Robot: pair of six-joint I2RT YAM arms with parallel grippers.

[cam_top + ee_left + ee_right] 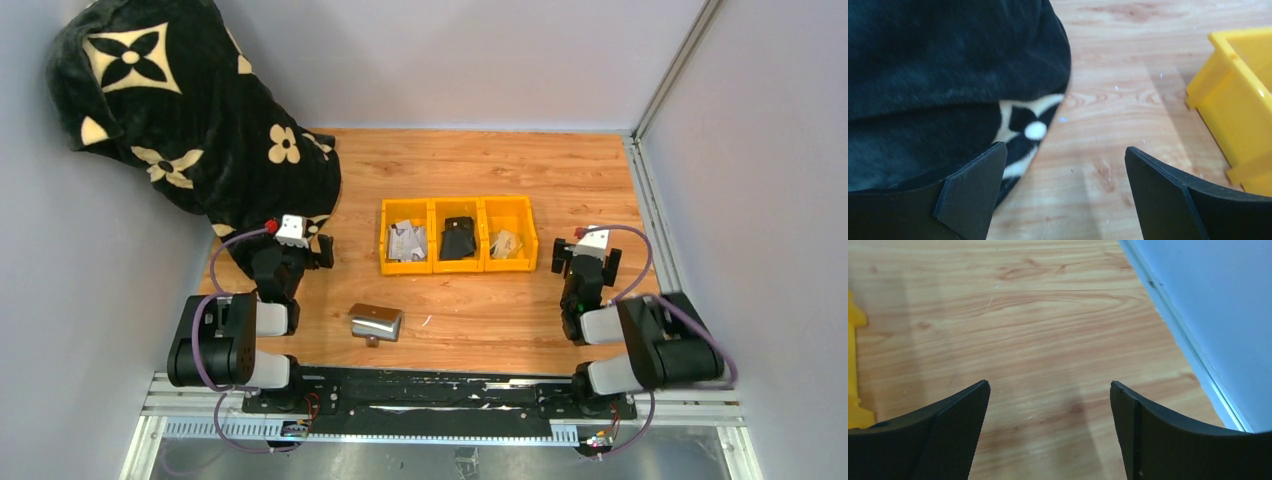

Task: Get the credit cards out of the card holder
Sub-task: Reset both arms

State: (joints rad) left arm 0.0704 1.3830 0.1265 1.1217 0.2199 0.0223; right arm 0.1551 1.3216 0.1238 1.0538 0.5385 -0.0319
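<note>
Only overhead shows the card holder (376,322); wrist views show left gripper (1063,165) and right gripper (1048,400) gaping, empty.

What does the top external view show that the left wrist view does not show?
Only the top external view shows the card holder, which lies on the wood between the two arms with nothing touching it. It also shows the right claw, which is open. Only the left wrist view gives a close look at the left claw, which is open with bare wood between its fingers. Both views show the black flowered blanket, the yellow tray and the wooden table.
</note>
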